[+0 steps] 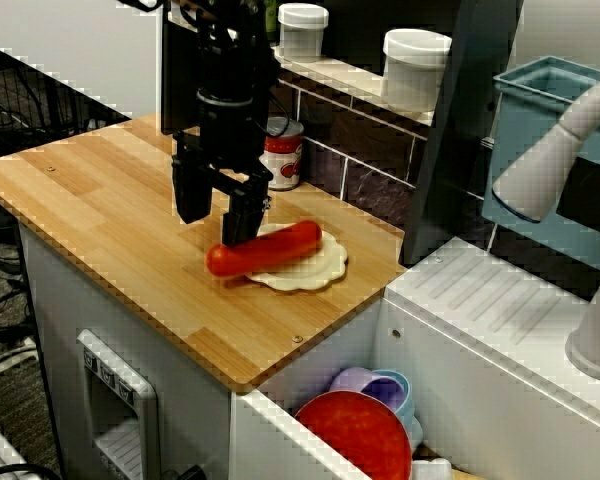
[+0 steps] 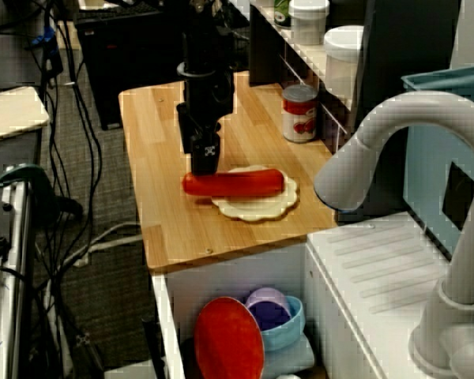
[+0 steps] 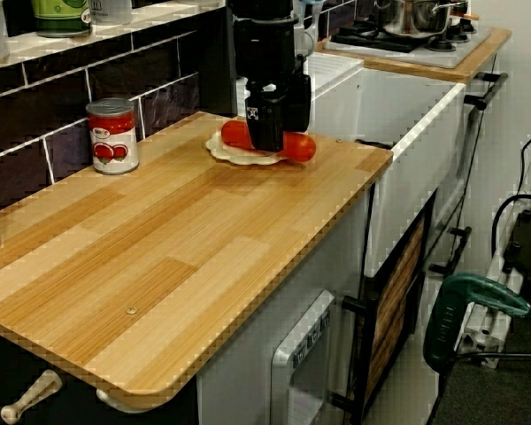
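Observation:
A red sausage lies across a cream scalloped plate near the right end of the wooden counter. My black gripper points down just over the sausage's left end, which sticks out past the plate. Its fingers stand apart, so it is open, and nothing is between them. In the low view along the counter the gripper hides the middle of the sausage.
A tomato can stands by the tiled back wall behind the plate. White jars sit on the shelf above. Right of the counter is a sink with a grey faucet and a red plate in it.

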Robot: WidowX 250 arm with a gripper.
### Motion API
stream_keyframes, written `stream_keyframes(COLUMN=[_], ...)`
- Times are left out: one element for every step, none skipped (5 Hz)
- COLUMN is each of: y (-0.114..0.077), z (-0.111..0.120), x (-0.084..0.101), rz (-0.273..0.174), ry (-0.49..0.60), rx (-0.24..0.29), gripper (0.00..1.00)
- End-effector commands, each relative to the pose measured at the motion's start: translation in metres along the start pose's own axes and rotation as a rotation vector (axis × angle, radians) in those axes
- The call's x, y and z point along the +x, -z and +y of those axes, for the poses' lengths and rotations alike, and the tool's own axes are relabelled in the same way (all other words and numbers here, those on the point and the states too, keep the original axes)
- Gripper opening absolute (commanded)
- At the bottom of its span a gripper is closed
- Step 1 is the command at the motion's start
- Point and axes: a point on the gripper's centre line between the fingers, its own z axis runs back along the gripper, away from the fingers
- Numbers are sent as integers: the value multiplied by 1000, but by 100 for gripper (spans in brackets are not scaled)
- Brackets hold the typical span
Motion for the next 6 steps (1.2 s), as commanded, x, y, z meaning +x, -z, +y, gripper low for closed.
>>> stream_keyframes(y=[-23, -25, -27, -26, -25, -23], z=[-6, -8, -9, -14, -19, -23], x=[0, 0, 1, 0, 1, 5], rz=[-61, -50, -52, -83, -131, -146], ry=[-8, -11, -6, 16, 44, 48], rx=[-27, -36, -59, -57, -54, -56], gripper=[100, 100, 100, 100, 100, 100])
